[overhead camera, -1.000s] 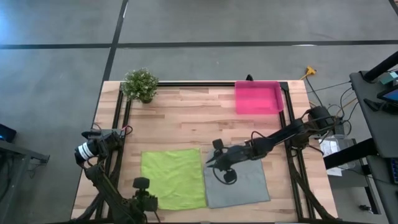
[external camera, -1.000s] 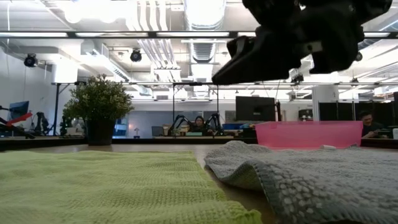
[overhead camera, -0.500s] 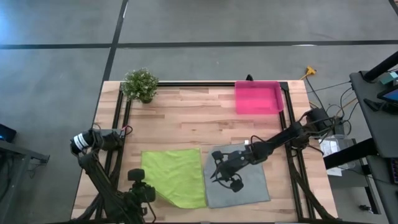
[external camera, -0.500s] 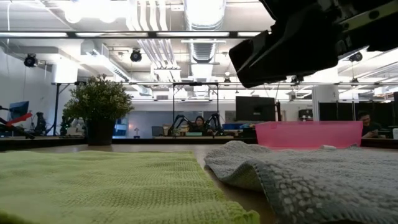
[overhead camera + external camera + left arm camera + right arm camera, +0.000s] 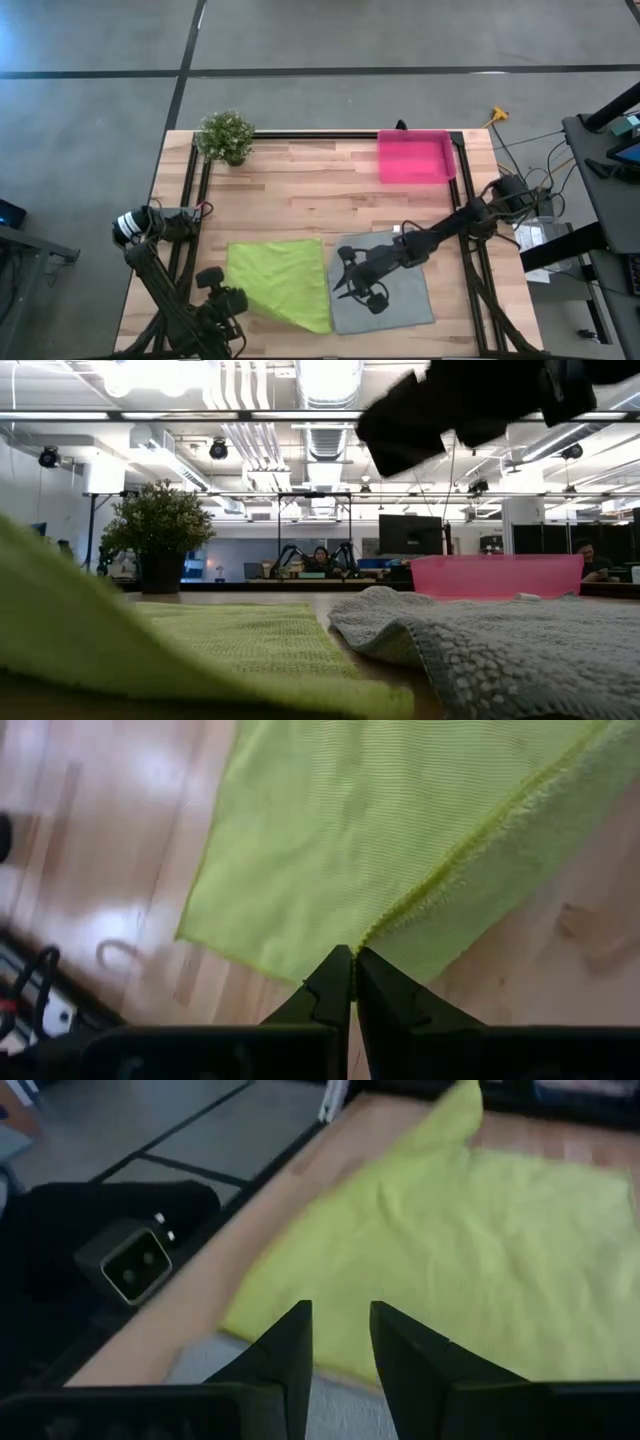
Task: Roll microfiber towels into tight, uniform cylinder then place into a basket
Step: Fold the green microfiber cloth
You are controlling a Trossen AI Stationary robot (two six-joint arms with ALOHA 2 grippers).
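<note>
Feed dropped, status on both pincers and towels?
Left pincer shut on green towel corner, lifting. Right pincer open above grey towel. Basket empty.

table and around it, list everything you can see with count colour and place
lime green towel: 1, lime green, near left of the table, its near left corner lifted off the wood
grey towel: 1, grey, right beside the green one, flat
basket: 1, bright pink, far right of the table
potted plant: 1, green, far left corner
table: 1, light wood with black rails
people: at least two, at desks in the room behind, seen in the low view
left claw: 1, dark, shut on the lime green towel's corner
right claw: 1, dark, over the grey towel's left part, fingers apart, holding nothing
</note>
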